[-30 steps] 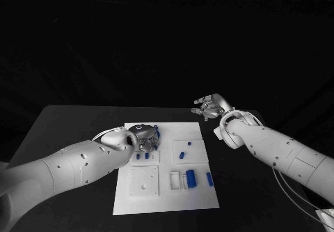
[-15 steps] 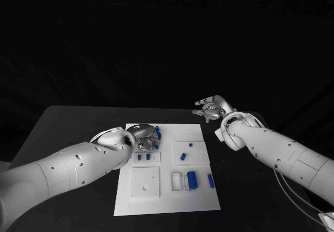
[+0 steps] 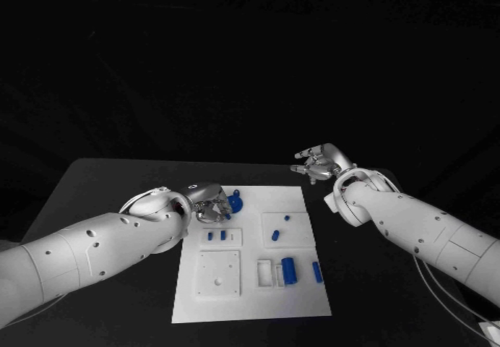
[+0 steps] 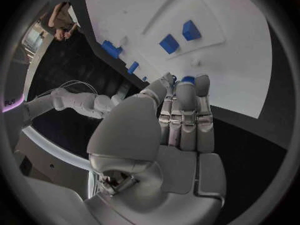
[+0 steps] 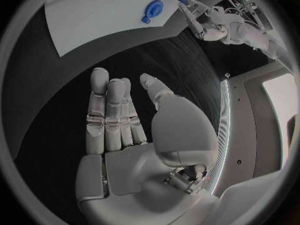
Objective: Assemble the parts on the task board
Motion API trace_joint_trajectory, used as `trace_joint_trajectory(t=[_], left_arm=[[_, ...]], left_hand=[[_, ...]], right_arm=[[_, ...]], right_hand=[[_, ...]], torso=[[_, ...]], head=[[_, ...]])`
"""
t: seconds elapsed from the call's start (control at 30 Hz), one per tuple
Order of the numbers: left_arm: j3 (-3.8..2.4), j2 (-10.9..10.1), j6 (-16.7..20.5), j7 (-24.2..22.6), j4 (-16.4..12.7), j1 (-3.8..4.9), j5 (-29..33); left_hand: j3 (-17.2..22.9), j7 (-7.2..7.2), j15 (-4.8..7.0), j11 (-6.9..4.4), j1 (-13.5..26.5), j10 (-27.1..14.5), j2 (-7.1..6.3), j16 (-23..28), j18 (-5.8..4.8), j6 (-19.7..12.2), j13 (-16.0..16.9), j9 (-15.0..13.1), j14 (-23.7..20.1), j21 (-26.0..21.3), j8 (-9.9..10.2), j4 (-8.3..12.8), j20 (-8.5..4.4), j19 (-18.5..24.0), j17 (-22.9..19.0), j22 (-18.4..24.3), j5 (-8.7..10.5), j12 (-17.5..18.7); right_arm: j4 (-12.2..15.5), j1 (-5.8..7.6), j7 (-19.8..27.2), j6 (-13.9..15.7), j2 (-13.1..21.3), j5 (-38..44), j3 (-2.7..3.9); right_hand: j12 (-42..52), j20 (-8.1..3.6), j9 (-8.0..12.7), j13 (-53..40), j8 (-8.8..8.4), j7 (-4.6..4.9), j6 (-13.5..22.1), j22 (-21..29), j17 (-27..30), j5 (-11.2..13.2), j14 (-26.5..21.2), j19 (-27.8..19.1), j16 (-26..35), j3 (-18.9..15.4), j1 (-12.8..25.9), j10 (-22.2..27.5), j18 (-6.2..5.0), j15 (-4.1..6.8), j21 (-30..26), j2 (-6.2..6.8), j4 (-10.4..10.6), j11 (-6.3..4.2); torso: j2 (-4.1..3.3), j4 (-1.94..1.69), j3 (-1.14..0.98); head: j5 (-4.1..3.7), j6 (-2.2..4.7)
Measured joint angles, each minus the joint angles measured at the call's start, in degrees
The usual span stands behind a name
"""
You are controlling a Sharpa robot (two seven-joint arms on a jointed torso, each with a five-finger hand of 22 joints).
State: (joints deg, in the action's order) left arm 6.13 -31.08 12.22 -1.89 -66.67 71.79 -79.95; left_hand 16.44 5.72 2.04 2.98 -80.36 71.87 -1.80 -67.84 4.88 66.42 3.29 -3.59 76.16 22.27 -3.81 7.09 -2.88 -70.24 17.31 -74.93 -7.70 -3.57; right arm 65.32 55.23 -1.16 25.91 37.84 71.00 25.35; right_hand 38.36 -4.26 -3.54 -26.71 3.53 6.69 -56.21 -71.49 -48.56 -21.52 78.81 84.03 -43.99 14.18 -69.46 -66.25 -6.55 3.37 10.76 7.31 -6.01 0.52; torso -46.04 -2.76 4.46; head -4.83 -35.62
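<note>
The flat white rectangular task board [image 3: 250, 289] lies in the middle of the black table [image 3: 104, 181], its long side running from 12 to 6 o'clock. The silver left hand [image 3: 207, 201] sits over the board's corner at about 10 o'clock, fingers [image 4: 187, 110] pressed together side by side and curled down; a bit of blue shows at their tips in the left wrist view, though whether they pinch it cannot be told. Just beside that hand, toward 3 o'clock, a round blue part with a stub [image 3: 235, 202] rests on the board. Below it, a small oblong white plate holds two small blue pegs [image 3: 217, 235], set side by side and apart. To its right, a second white plate [image 3: 283, 227] holds a short blue cylinder [image 3: 274, 233], tilted, and a small blue peg above it. At the board's 6 o'clock end, a raised white square plate [image 3: 217, 272] lies at the left; next to it a narrow upright white frame [image 3: 264, 273] stands just beside a larger blue block [image 3: 287, 269], and a slim blue bar [image 3: 316, 271] lies farther right. The silver right hand [image 3: 323, 162] hangs off the board at about 1 o'clock above the table, palm bare, fingers [image 5: 109, 115] straight and close together with the thumb apart, holding nothing.
</note>
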Motion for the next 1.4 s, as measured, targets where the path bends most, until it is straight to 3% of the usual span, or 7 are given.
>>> trace_joint_trajectory(t=[0.27, 0.6, 1.0, 1.4], left_arm=[[-0.28, -2.6, -1.2, 1.0, -1.2, 0.52, 1.1], [-0.30, -3.2, -2.0, 1.7, -0.9, 0.58, 1.4], [-0.29, -2.5, -3.2, 2.3, 0.6, 0.59, 1.0], [-0.26, -1.4, -3.8, 2.3, 1.9, 0.57, 0.6]], left_hand=[[0.0, 0.00, 0.00, 0.00, 0.0, 0.0, 0.00, 0.0, 0.00, 0.0, 0.0, 0.0, 0.0, 0.0, 0.0, 0.0, 0.00, 0.0, 0.1, 0.0, 0.00, 0.0], [0.0, 0.00, 0.00, 0.00, 0.0, 0.0, 0.00, 0.0, 0.00, 0.0, 0.0, 0.0, 0.0, 0.0, 0.0, 0.0, 0.00, 0.0, 0.1, 0.0, 0.00, 0.0], [0.0, 0.00, 0.00, 0.00, 0.0, 0.0, 0.00, 0.2, 0.00, 0.0, 0.0, 0.0, 0.0, 0.0, 0.0, 0.0, 0.00, 0.0, 0.2, 0.0, 0.00, 0.0], [0.0, -0.01, 0.00, 0.00, 0.0, 0.0, 0.00, 0.2, 0.00, 0.0, 0.0, 0.0, 0.0, 0.2, 0.0, 0.0, 0.00, 0.0, 0.3, 0.0, 0.00, 0.0]], right_arm=[[0.0, 0.00, 0.0, 0.0, 0.2, 0.0, 0.00], [0.0, 0.00, 0.0, 0.0, 0.3, 0.0, 0.00], [0.1, 0.00, 0.0, -0.1, 0.4, 0.0, 0.00], [0.1, 0.00, 0.0, -0.1, 0.4, 0.0, 0.00]], right_hand=[[0.0, 0.00, 0.0, 0.0, 0.00, -0.01, 0.0, 0.0, 0.0, 0.0, 0.0, 0.0, 0.0, 0.0, 0.0, 0.0, 0.00, 0.00, 0.0, 0.00, 0.0, 0.00], [0.0, 0.00, 0.0, 0.0, 0.00, -0.01, 0.0, 0.0, 0.0, 0.0, 0.0, 0.0, 0.0, 0.0, 0.0, 0.0, -0.01, 0.00, 0.0, 0.00, 0.0, 0.00], [0.0, 0.00, 0.0, 0.0, 0.00, -0.01, 0.0, 0.0, 0.0, 0.0, 0.0, 0.0, 0.0, 0.0, 0.0, 0.0, 0.00, 0.00, 0.0, 0.00, 0.0, 0.00], [0.0, 0.00, 0.0, 0.0, 0.00, -0.02, 0.0, 0.0, 0.0, 0.0, 0.0, 0.0, 0.0, 0.0, 0.0, 0.0, 0.00, 0.00, 0.0, 0.00, 0.0, 0.00]], torso=[[-0.05, 0.00, 0.02], [-0.12, 0.10, -0.01], [-0.16, 0.21, -0.09], [-0.17, 0.23, -0.09]], head=[[0.35, -0.06], [0.86, -0.12], [1.38, 0.03], [1.26, 0.01]])
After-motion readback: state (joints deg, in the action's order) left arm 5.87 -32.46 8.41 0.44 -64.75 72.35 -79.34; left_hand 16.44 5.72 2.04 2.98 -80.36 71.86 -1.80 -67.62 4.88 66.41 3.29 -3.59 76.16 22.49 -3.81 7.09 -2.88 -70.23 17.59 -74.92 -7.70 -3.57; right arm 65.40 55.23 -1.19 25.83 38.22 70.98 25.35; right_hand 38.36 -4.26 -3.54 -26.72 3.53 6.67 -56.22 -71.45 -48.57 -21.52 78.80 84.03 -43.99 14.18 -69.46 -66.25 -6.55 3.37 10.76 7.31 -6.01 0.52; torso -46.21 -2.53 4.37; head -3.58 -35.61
